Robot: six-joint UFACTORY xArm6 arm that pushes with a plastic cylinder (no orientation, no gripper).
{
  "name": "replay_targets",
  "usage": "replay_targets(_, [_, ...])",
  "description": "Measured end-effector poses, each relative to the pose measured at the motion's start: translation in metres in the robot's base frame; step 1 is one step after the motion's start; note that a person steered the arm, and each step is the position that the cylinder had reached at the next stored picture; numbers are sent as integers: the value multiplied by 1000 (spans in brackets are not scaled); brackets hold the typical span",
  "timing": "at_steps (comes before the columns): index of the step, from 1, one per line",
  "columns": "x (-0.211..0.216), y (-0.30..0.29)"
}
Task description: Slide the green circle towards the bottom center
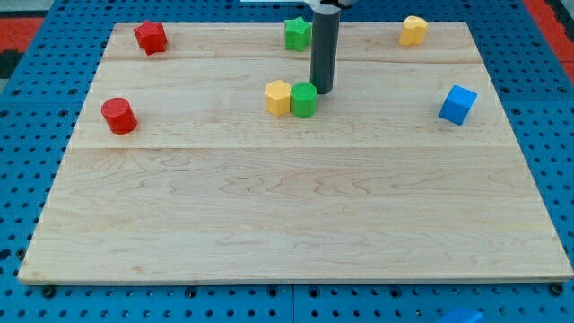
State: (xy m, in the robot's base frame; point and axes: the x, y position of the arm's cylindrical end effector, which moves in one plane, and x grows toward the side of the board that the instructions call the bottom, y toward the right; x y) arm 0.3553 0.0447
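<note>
The green circle (305,100) is a short green cylinder a little above the middle of the wooden board (296,224). It touches a yellow hexagon block (279,97) on its left. My tip (321,91) stands just to the upper right of the green circle, touching or nearly touching it. The dark rod rises from there out of the view's top.
A green star-like block (298,33) lies at the view's top centre, a yellow block (413,30) at the top right, a blue cube (458,104) at the right. A red star-like block (151,37) lies at the top left, a red cylinder (118,116) at the left.
</note>
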Motion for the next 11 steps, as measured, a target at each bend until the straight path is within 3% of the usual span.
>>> replay_targets(1, [65,6])
replay_targets(4, [-37,6])
replay_targets(6, [-50,-26])
replay_targets(10, [168,-17])
replay_targets(11, [200,-40])
